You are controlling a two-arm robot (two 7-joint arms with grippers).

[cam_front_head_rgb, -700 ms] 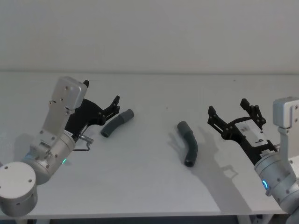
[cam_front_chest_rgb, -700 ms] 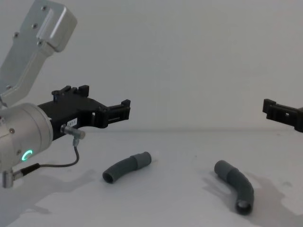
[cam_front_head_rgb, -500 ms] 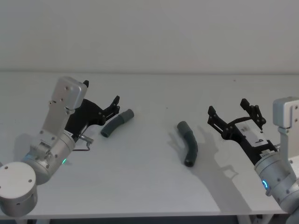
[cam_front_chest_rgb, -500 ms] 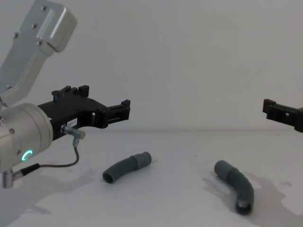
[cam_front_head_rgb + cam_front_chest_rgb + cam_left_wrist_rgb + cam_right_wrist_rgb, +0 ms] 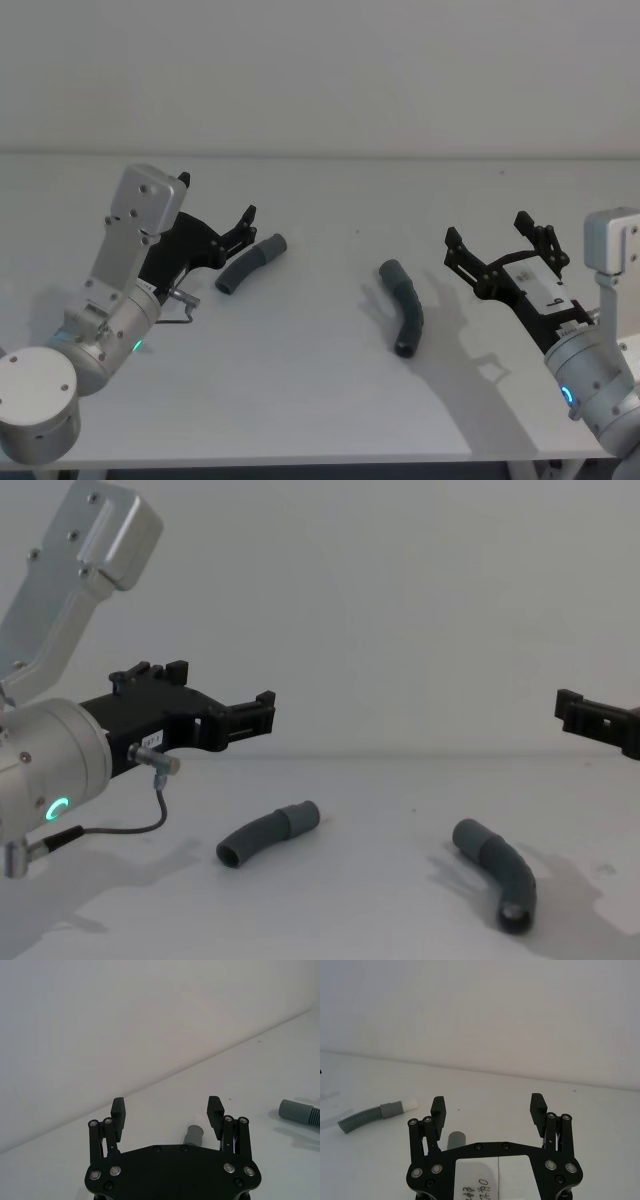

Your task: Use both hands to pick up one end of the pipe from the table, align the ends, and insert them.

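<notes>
Both pipe pieces lie loose on the counter [image 5: 320,400], well apart from each other, and neither is grasped. The left gripper [image 5: 217,197] hangs above the counter with its jaws spread wide and nothing between them. The left pipe piece [image 5: 250,263] lies just ahead of it and below, close beside the nearer fingertip. In the left wrist view one cuff of that piece [image 5: 194,1135] pokes out past the gripper body into the gap between the jaws. Its long axis therefore seems to run roughly along the gripper's own reach rather than across it. The right gripper [image 5: 487,230] is likewise wide open and empty, raised over the counter. The right pipe piece [image 5: 405,305] lies ahead of it, towards the other arm, a little farther from its fingertips than the left piece is from the left gripper. The right wrist view shows a grey cuff [image 5: 455,1139] low between the jaws, nearer one finger than the other. It also shows the left piece [image 5: 370,1115] far off, with its whitish tip [image 5: 410,1104] at the end facing away from the left gripper. Each arm is clearly the nearer one to its own piece. The coming move looks like a drop onto the ribbed middle of each piece. Since both pieces seem to lie lengthwise to the jaws, each wrist may need turning so the fingers close across the tube.
</notes>
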